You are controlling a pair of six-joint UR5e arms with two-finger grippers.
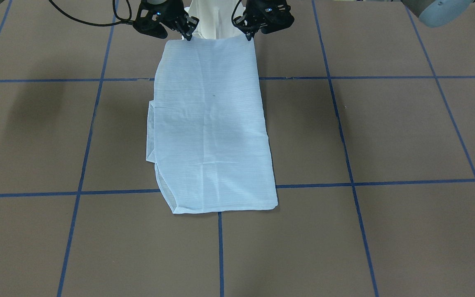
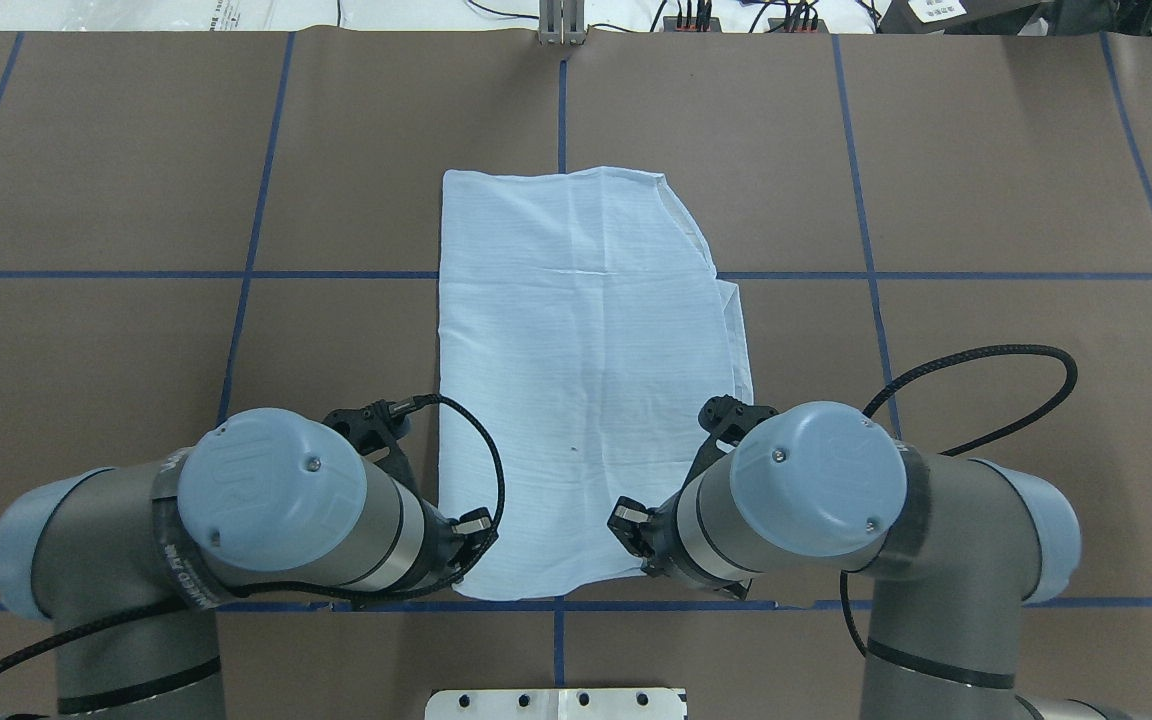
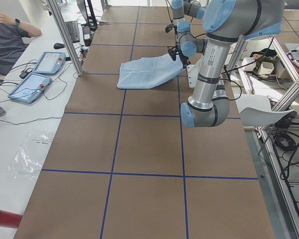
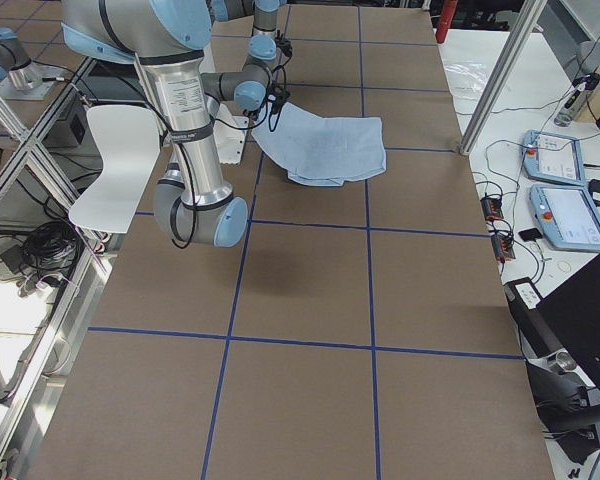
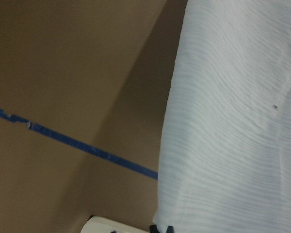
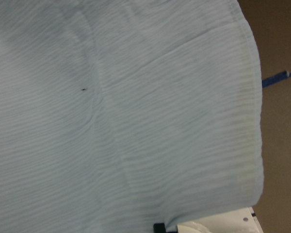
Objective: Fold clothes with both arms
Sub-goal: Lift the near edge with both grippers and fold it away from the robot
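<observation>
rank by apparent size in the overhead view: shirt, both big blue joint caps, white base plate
1. shirt
2. left arm's cap and right arm's cap: look alike, unranked
3. white base plate, partly cut off

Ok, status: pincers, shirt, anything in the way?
Holding: left pincer and right pincer each shut on a robot-side corner of the shirt. Long folded strip, that edge lifted. Nothing in the way.

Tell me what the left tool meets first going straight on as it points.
The thin light-blue crinkled shirt: the left tool points down onto its corner nearest the robot and seems pinched on it. Beneath lies the brown table; depth is unclear.
</observation>
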